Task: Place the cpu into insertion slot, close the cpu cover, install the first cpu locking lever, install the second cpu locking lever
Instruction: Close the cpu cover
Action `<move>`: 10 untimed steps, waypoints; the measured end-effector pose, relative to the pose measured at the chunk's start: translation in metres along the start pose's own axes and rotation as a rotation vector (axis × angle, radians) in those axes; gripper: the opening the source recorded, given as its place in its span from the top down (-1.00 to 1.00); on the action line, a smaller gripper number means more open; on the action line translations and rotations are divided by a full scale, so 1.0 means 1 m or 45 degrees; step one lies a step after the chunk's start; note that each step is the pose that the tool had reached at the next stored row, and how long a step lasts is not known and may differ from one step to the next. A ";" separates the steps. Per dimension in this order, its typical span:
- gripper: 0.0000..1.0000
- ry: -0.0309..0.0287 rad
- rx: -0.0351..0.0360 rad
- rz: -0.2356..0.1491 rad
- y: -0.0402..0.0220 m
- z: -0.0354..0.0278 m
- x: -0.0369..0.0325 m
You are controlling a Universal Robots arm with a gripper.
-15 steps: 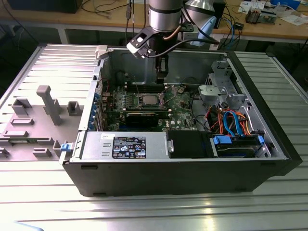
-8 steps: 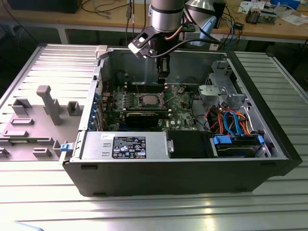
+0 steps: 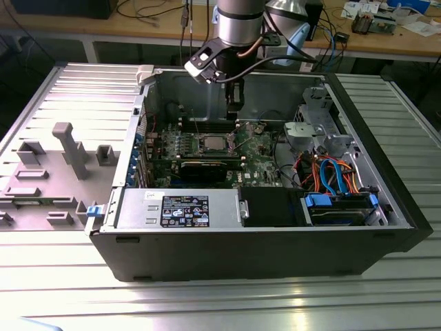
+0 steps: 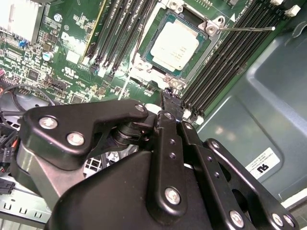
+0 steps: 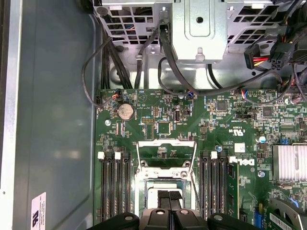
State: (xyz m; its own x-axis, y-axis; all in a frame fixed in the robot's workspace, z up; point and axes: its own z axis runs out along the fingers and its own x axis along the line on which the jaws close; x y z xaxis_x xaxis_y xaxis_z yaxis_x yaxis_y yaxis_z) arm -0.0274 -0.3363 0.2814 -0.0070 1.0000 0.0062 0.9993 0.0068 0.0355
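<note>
The cpu (image 4: 175, 45), a flat silver square, lies in the insertion slot (image 4: 144, 64) on the green motherboard; in the exterior view the cpu (image 3: 210, 143) sits mid-case. The cpu cover (image 5: 165, 142) is tilted up beyond the socket, with green board visible through its window, and the cpu cover (image 3: 251, 127) stands to the exterior view's right of the chip. A thin wire locking lever (image 4: 244, 28) sticks out from a socket corner. My gripper (image 4: 170, 96) hangs low at the socket's edge, shut, with nothing visible between its fingers. The gripper (image 3: 233, 116) reaches down into the case.
Black memory slots (image 4: 216, 57) flank the socket on both sides. A long black card (image 3: 207, 165), a power supply (image 3: 179, 207), a drive cage (image 3: 324, 138) and coloured cables (image 3: 334, 172) crowd the case. A heat sink (image 5: 290, 163) stands nearby. Grey fixtures (image 3: 69, 148) sit outside the case.
</note>
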 end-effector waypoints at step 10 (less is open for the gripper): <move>0.79 0.0001 0.0000 0.000 0.0048 0.0002 0.0000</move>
State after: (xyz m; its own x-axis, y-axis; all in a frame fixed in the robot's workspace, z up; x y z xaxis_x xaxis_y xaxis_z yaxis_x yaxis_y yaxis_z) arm -0.0226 -0.3363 0.2814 -0.0069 1.0000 0.0062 0.9993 0.0067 0.0356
